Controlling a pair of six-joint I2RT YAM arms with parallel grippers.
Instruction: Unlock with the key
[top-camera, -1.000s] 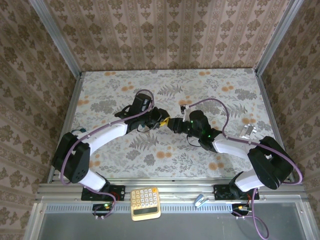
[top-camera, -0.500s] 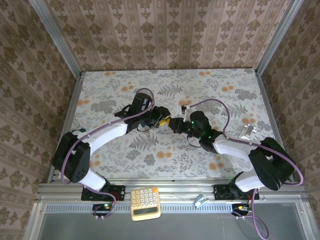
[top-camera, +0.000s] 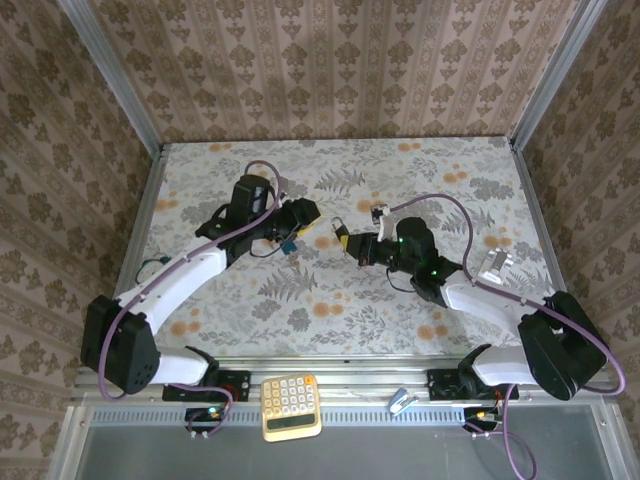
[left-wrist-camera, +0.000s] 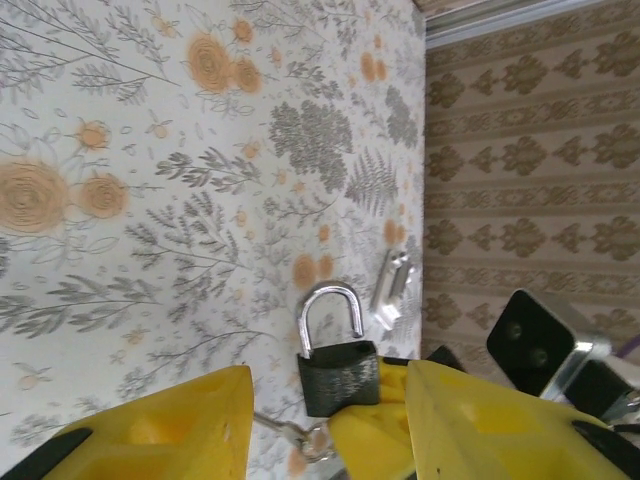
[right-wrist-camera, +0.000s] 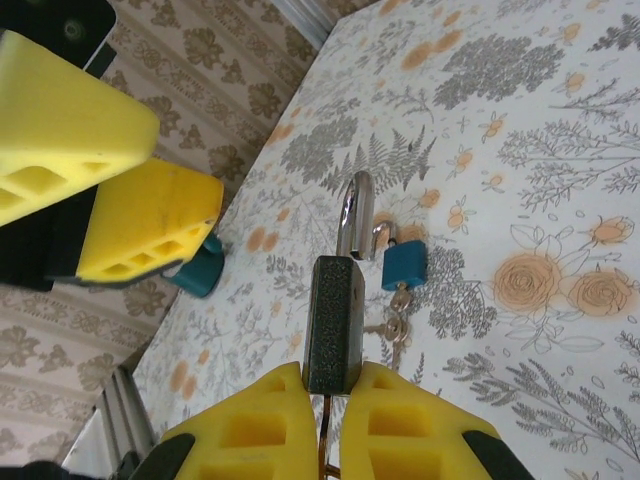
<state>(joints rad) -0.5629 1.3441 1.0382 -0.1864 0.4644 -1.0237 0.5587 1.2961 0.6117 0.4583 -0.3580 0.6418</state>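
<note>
My right gripper (right-wrist-camera: 335, 385) is shut on the lower body of a dark padlock (right-wrist-camera: 333, 320), holding it upright above the table. Its silver shackle (left-wrist-camera: 330, 312) stands open, with one leg out of the body. A thin metal blade and ring (left-wrist-camera: 298, 433) hang under the padlock; the key's black head is hidden. My left gripper (left-wrist-camera: 325, 400) is open, with its yellow fingers (left-wrist-camera: 165, 425) on either side of the padlock and apart from it. From above, the padlock (top-camera: 337, 228) sits between the left gripper (top-camera: 318, 226) and the right gripper (top-camera: 356, 244).
A small blue padlock (right-wrist-camera: 403, 262) with keys (right-wrist-camera: 393, 328) lies on the floral table (top-camera: 400, 170). A teal object (right-wrist-camera: 195, 270) lies near the left fingers. A silver metal part (top-camera: 495, 262) lies at right. A calculator (top-camera: 291, 407) and a small clip (top-camera: 402, 401) rest on the near rail.
The left gripper has opened and drawn back to the left, away from the padlock. The right gripper has closed on the padlock and shifted slightly right.
</note>
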